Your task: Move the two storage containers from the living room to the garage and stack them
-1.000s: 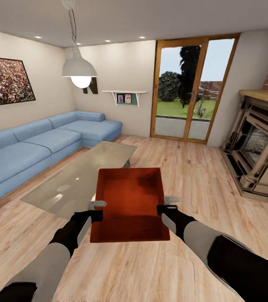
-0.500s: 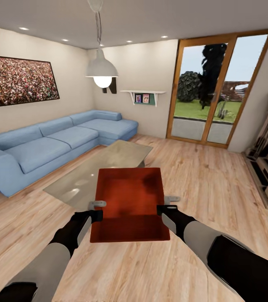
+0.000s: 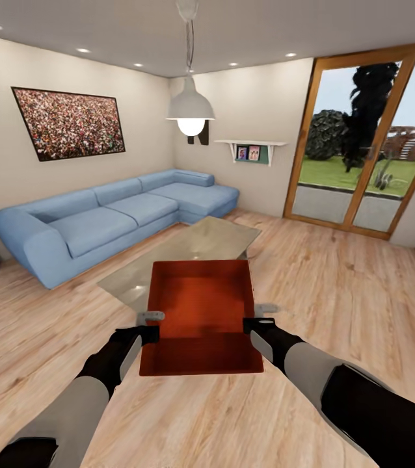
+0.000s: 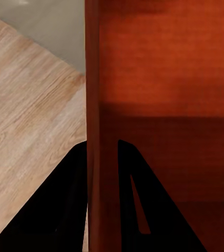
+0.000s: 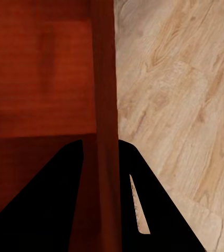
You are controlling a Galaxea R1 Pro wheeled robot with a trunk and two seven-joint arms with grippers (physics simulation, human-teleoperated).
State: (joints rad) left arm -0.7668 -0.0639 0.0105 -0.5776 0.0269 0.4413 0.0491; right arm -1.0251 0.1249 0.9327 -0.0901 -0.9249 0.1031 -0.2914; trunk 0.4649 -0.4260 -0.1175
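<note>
An orange-red storage container hangs above light wood plank flooring, each side wall clamped between the fingers of the left gripper and right gripper. Beyond: glass-topped table, blue sofa, patio doors.

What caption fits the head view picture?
Both grippers, left gripper and right gripper, carry an orange-red storage container through the living room.

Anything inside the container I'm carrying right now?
The container looks empty: only its bare orange-red floor and walls show in the head view. Both wrist views show the same plain interior. The floor and table part beneath it are covered.
</note>
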